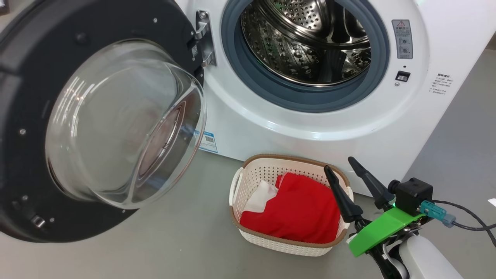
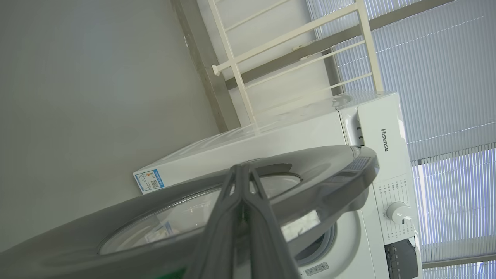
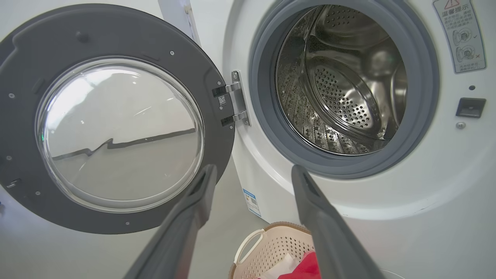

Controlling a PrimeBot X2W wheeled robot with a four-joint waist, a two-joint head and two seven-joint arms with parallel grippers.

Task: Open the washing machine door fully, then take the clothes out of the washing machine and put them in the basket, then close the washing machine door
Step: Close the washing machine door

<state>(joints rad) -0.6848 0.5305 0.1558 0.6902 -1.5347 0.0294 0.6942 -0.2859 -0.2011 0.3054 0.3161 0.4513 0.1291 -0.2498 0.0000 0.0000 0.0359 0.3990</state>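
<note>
The door (image 1: 23, 128) stood swung wide at the far left, its glass bowl (image 1: 124, 124) bulging toward the head camera. In the left wrist view, the left gripper (image 2: 242, 172) had its fingers pressed together and held nothing. The door's glossy outer face lay just beyond its tips; whether they touched it could not be told. Past the door from that gripper rose the washer (image 1: 310, 128). Its drum (image 1: 306, 42) looked empty.

Below the opening, the basket (image 1: 290, 158) sat on the floor close to the washer's front. The clothes (image 1: 302, 213) lay inside it, a red jersey with a white piece at its left. The right gripper (image 1: 338, 163) hovered with fingers spread apart and empty. The basket's right rim lay just under its tips, and the drum opening was further ahead and above.

Judged from this, only closing the door was left to do. The closed left gripper would best push on the black rim far from the hinge (image 1: 203, 38), not on the glass, and follow the door's arc until the latch caught. The right gripper should keep back from the door's sweep, and the basket beside that sweep deserved watching.
</note>
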